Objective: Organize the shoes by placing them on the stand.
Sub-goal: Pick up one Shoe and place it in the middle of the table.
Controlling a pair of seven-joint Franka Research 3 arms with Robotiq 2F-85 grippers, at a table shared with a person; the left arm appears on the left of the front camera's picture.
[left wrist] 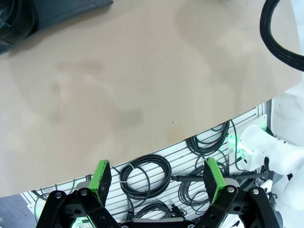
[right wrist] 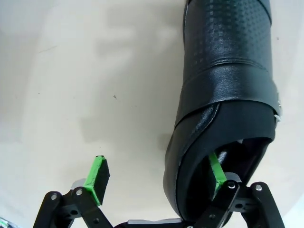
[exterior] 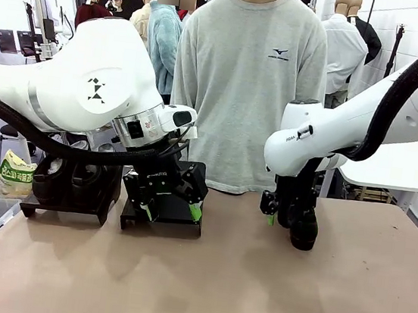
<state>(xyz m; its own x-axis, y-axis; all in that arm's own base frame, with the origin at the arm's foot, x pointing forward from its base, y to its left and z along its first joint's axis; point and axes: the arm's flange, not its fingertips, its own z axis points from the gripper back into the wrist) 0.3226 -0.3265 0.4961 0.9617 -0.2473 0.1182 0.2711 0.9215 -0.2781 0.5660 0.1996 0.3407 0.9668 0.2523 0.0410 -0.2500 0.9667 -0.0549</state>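
Straddling the heel wall of a black shoe (right wrist: pixel 223 95), my right gripper (right wrist: pixel 159 173) stands spread wide, left gripper (left wrist: pixel 159 173) likewise, holding nothing

On the smooth tan desk (exterior: pixel 254 284), two low black block-shaped stands sit side by side toward the far left edge: one at the left (exterior: pixel 68 189), the other (exterior: pixel 162 212) just to its right. The left arm's black two-finger claw (exterior: pixel 173 212) hangs directly in front of that second stand. Well apart to the right, a plain black round-toed shoe (exterior: pixel 303 231) rests on the desk, with the right arm's black claw (right wrist: pixel 159 178) over its heel end, one finger (right wrist: pixel 217 171) inside the opening. A person in a grey sweatshirt (exterior: pixel 241 84) stands behind the desk.
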